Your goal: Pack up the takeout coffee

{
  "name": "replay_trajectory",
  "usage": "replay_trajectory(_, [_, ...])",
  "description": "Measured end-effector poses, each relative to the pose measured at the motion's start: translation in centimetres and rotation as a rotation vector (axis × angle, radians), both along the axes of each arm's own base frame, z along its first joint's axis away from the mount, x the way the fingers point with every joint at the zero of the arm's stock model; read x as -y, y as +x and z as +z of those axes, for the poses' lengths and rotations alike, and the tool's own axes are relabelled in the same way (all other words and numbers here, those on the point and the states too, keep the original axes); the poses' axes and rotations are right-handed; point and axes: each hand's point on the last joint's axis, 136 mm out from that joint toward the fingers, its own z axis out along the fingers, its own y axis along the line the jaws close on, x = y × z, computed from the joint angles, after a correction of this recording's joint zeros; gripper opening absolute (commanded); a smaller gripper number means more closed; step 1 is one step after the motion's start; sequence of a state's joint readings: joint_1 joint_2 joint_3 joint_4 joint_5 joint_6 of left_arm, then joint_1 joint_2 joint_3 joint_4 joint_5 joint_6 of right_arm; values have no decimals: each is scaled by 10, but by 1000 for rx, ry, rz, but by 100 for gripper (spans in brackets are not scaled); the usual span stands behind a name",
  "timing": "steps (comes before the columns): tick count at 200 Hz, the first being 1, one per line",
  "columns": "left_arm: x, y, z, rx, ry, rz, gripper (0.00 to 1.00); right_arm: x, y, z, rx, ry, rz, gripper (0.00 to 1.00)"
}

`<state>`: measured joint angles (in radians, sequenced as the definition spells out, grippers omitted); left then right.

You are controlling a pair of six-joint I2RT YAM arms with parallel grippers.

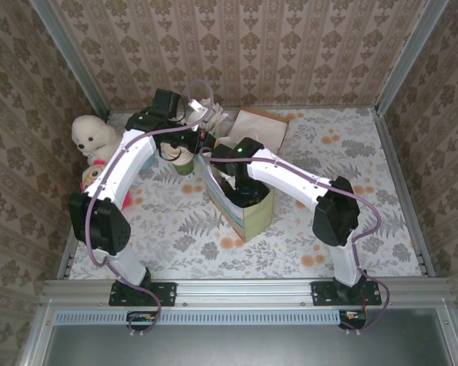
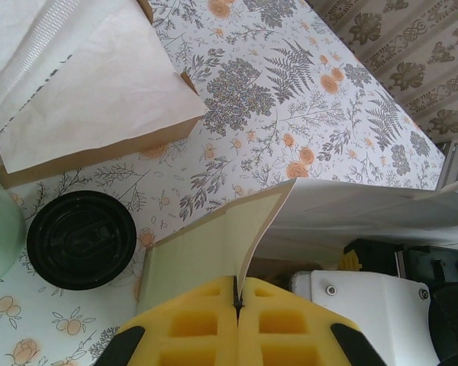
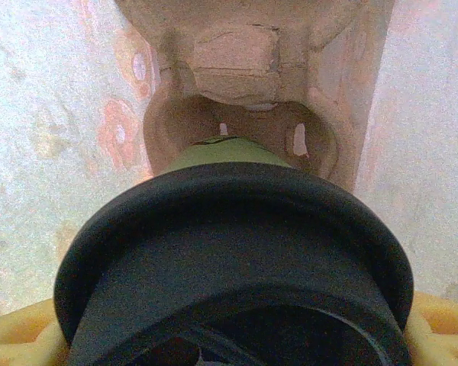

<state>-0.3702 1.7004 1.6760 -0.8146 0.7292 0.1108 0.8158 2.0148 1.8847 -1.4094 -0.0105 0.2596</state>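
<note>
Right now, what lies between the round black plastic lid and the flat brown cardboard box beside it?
Nothing: between black lid and brown box the flowered tablecloth is bare, as the left wrist view shows.

brown damask wallpaper walls (image 1: 290, 46) on three sides; floral tablecloth (image 1: 343, 160); aluminium corner posts (image 1: 70, 55); soft even light.

The takeout coffee (image 3: 237, 259) has a matt black plastic lid over a green paper wall. Beyond it sits a rough, fibrous moulded-pulp cup tray (image 3: 237, 76). The paper bag (image 1: 252, 217) is thin, smooth paper, cream inside. The left gripper (image 2: 237, 301) has ribbed yellow pads (image 2: 191, 328) that look like matt, rubbery plastic. The flat brown box (image 2: 91, 107) at the far side is matt cardboard. The plush toy (image 1: 91, 136) on the left is fluffy white. The arm shells (image 1: 130, 164) are glossy white plastic, the near frame rail (image 1: 244, 290) brushed metal.
</note>
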Motion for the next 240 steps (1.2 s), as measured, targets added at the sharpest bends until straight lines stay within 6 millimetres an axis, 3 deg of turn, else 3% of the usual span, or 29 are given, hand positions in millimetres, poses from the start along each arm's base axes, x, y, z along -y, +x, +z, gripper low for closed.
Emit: replay_trajectory(240, [-3,1,-1,-5,6,8,0,-3,26,0,112,3,-4,49])
